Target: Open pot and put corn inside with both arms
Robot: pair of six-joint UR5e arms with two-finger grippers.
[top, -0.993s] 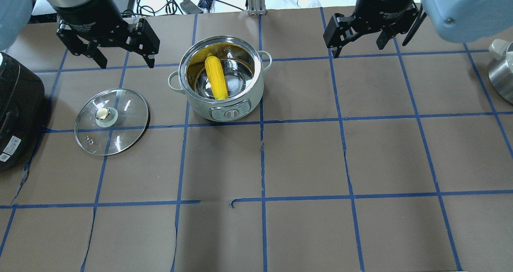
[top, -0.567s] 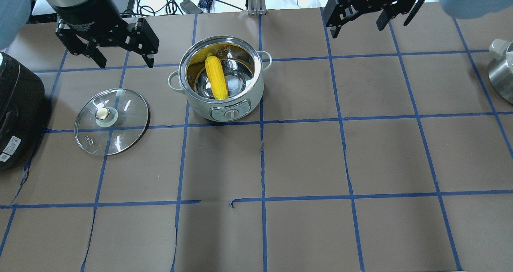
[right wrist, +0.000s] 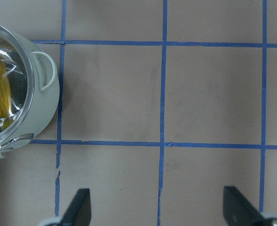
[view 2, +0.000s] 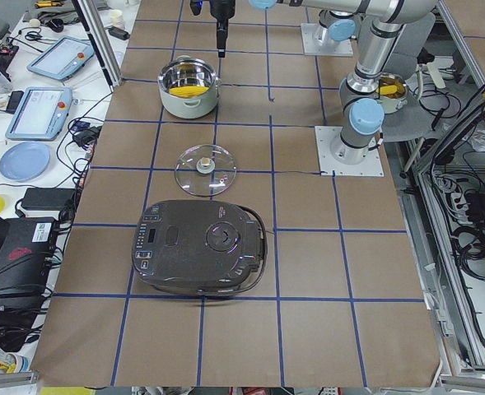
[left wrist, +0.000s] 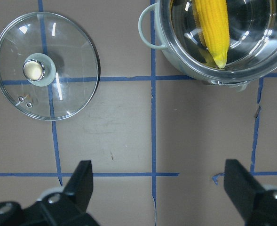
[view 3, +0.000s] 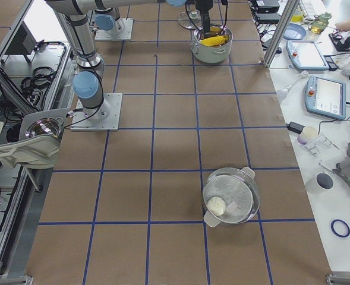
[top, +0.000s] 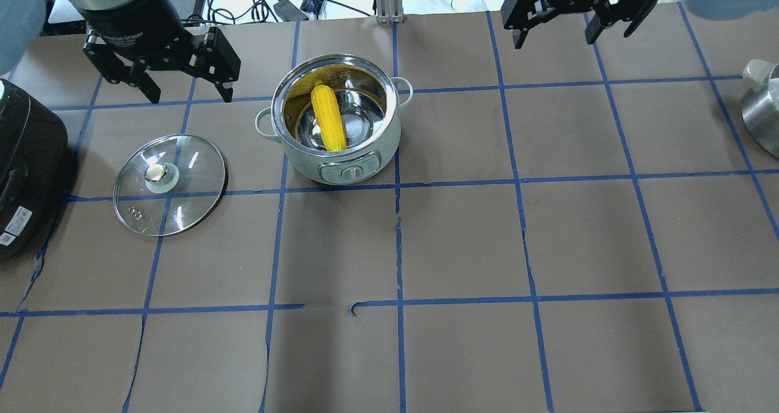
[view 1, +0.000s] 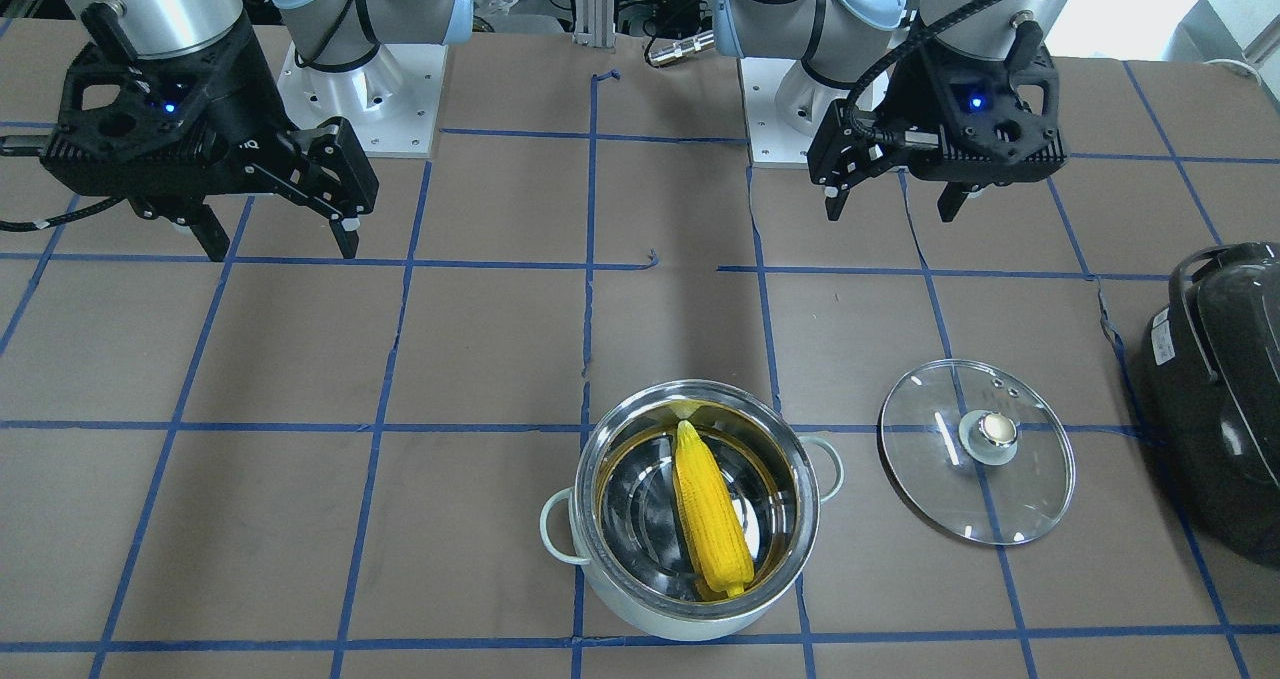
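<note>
The mint-green pot [top: 365, 151] stands open at the back centre of the table, and the yellow corn [top: 328, 118] lies inside it, leaning on the wall. The front view shows the same pot [view 1: 640, 614] and corn [view 1: 710, 519]. The glass lid [top: 182, 200] lies flat on the table to the pot's left, knob up. My left gripper [top: 190, 90] is open and empty, up in the air behind the lid. My right gripper [top: 555, 36] is open and empty, high near the table's far edge, right of the pot. The left wrist view shows the lid [left wrist: 63, 89] and corn [left wrist: 213, 23] below its fingers.
A large black appliance [top: 24, 163] sits at the table's left edge beside the lid. A second steel pot [top: 761, 115] stands at the right edge. Cables and devices lie beyond the far edge. Brown paper with blue tape lines covers the table.
My right gripper has moved away from the pot toward the table's far edge, staying open. The left gripper, pot, corn and lid have not moved.
</note>
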